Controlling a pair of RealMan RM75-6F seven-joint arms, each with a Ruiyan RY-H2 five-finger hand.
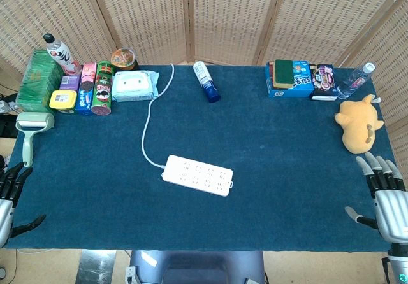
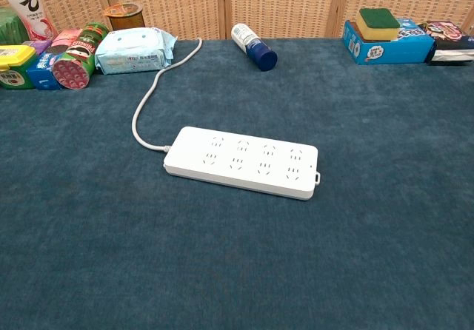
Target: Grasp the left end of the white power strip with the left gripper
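While my left hand (image 1: 9, 195) rests at the table's near left edge, fingers spread and holding nothing, my right hand (image 1: 387, 198) waits likewise at the near right corner. Mid-table lies the white power strip (image 1: 197, 175), well apart from both, its cord (image 1: 150, 115) curving back from its left end. Farther off sit a lint roller (image 1: 30, 131), a plush toy (image 1: 358, 123), a blue-capped bottle (image 1: 206, 81), and what looks like a wipes pack (image 1: 134, 85).

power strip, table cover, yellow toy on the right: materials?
Power strip: looks like smooth white molded plastic with a faint sheen. Table cover: dark blue fabric, apparently felt or short-pile carpet, given its matte, fuzzy texture. Yellow toy: probably plush, with soft rounded contours.
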